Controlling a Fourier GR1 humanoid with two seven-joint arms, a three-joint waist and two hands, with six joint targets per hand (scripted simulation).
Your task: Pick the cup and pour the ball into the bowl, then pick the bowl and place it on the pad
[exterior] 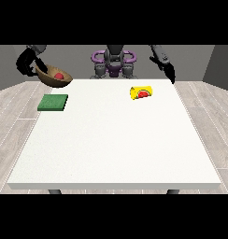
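Nearest the camera, the large white square table (116, 154) has its near half bare; two dark legs show under the near edge.

Further back, left side: flat green square pad (53, 102) lying on the tabletop close to the left edge, nothing on it.

Right of centre, a bit farther than the pad: yellow cylindrical cup with a red watermelon picture (141, 93), lying on its side on the table, axis roughly left-right. Well apart from the pad and from both hands.

Far left corner: brown wooden round bowl (54, 79), lifted off the table and tilted, open side facing up and toward the camera. Small red ball (59, 75) sits inside the bowl. Bowl hangs beyond the far edge of the pad and slightly right of it, not touching it.

The hand at the view's left (39, 67), black, is at the bowl's far-left rim, clamped on that rim and carrying the bowl in the air; arm bends in from the upper left.

The hand at the view's right (170, 73), black, hangs over the far right table edge, pointing down, fingers straight and close together, holding nothing, touching nothing. Cup is near it but apart, to its left.

Farthest back, centre: grey robot torso with purple rings (113, 62) behind the far table edge.
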